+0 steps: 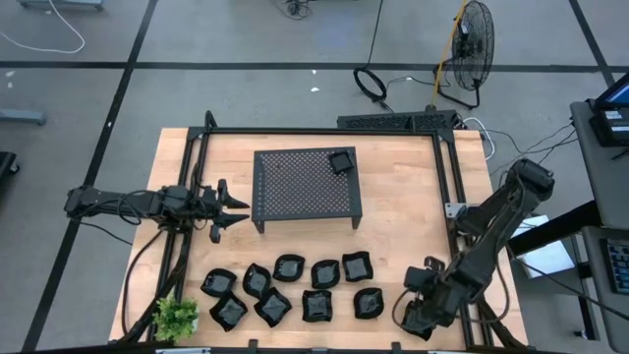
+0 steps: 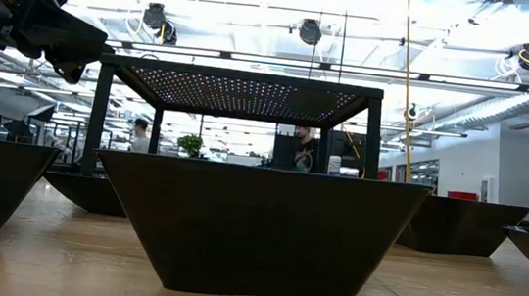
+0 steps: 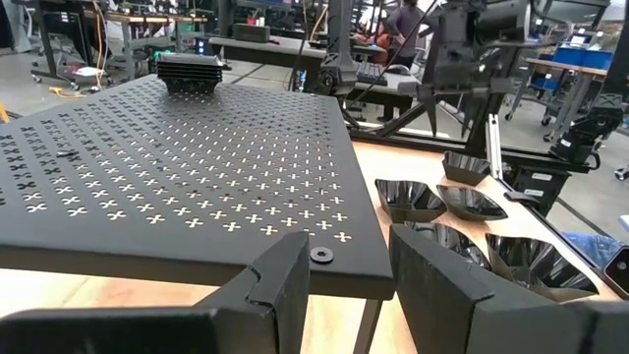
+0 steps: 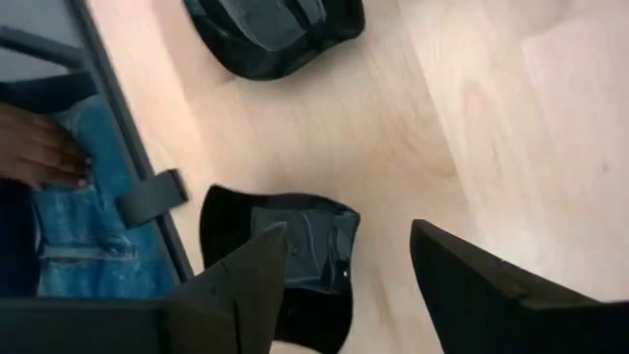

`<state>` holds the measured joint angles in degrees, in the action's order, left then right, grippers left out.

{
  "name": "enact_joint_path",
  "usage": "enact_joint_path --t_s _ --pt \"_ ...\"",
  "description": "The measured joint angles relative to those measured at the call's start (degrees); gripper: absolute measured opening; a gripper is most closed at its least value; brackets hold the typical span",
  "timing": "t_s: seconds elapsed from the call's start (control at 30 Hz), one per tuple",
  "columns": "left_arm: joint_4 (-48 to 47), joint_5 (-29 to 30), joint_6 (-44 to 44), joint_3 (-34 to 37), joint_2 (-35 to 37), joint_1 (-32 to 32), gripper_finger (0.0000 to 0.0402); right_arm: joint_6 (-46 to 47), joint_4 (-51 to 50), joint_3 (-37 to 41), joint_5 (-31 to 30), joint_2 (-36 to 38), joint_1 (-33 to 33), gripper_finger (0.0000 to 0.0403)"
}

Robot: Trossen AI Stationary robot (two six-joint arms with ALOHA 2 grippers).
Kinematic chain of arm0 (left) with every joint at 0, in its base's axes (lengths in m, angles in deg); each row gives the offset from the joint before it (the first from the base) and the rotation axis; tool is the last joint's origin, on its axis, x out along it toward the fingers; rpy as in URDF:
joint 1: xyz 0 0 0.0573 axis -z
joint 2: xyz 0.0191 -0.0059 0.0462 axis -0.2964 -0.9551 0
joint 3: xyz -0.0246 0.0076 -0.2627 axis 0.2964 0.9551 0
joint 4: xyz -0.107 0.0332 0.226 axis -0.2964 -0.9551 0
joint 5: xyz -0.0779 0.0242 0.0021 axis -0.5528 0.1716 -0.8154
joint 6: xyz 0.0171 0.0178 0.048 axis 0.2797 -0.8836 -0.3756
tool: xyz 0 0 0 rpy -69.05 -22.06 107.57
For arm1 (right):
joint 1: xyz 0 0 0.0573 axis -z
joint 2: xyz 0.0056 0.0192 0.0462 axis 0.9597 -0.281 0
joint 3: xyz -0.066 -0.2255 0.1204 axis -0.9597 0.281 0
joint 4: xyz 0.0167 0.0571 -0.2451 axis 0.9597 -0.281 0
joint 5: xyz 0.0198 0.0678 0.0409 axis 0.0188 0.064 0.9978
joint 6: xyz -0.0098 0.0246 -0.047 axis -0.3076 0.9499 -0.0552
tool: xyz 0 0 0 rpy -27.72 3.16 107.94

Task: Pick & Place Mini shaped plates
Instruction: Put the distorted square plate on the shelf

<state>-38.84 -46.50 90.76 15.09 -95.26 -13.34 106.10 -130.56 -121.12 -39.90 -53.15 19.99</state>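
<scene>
Several glossy black mini shaped plates (image 1: 289,266) lie in two rows near the table's near edge, each resting on its base. A stack of more plates (image 1: 341,161) sits on the far right corner of the black perforated rack (image 1: 307,187). My right gripper (image 4: 344,270) hangs open over the near right part of the table (image 1: 421,291), pointing steeply down. A plate (image 4: 295,261) lies on the wood below its fingers, beside one fingertip and apart from it. My left gripper (image 3: 349,280) waits open and level at the rack's left side (image 1: 231,206).
A small green plant (image 1: 177,317) stands at the near left corner. Black frame rails (image 1: 447,197) border the table. Beyond the near edge, the right wrist view shows a person's hand (image 4: 39,147) and blue trousers. Bare wood lies right of the rack.
</scene>
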Motion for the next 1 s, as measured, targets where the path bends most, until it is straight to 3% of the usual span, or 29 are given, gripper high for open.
enact_joint_path --t_s 0.1,0.37,0.63,0.83,1.0 --pt "0.00 0.00 -0.02 0.00 0.00 -0.01 0.0145 2.14 1.12 -0.05 0.23 -2.07 -0.07 0.0201" --pt "0.00 0.00 -0.02 0.00 0.00 -0.02 0.0145 0.44 1.42 -0.04 11.80 -9.61 -0.06 0.0201" --pt "0.01 0.01 -0.02 0.00 0.00 -0.01 0.0145 -2.46 4.45 -0.04 11.82 -12.86 -0.03 0.0189" --pt "0.01 0.02 -0.02 0.00 0.00 -0.01 0.0145 -5.68 4.19 -0.04 11.98 -14.59 0.38 0.0132" --pt "0.02 0.00 -0.02 0.00 0.00 0.00 0.0145 -6.89 4.26 -0.04 11.96 -13.05 1.90 0.0055"
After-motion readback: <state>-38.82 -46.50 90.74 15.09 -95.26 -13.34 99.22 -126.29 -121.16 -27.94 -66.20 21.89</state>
